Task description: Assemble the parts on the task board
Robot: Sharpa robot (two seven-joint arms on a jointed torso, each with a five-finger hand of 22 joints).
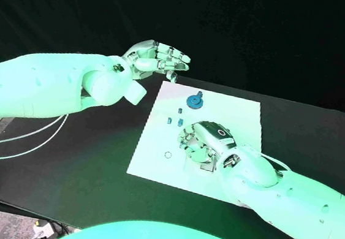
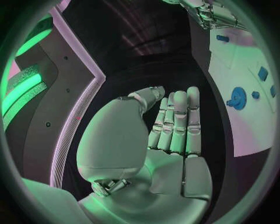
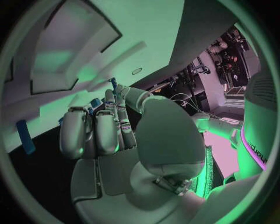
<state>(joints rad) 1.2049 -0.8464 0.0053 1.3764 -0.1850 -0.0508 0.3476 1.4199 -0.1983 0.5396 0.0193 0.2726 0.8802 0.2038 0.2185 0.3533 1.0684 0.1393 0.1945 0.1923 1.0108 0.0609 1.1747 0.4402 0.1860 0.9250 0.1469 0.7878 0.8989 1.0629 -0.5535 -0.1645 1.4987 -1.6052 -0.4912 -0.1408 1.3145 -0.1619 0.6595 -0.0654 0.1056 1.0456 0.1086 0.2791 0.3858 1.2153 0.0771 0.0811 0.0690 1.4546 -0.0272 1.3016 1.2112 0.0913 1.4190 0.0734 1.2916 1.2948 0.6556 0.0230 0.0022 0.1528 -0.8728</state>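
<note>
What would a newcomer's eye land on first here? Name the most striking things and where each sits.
First, the white task board in the middle of the black table, with the right hand held above its centre, fingers curled down over the surface. Next, the left hand, raised off the board's far left corner, fingers loosely apart and holding nothing. Then the round blue part standing near the board's far edge.
</note>
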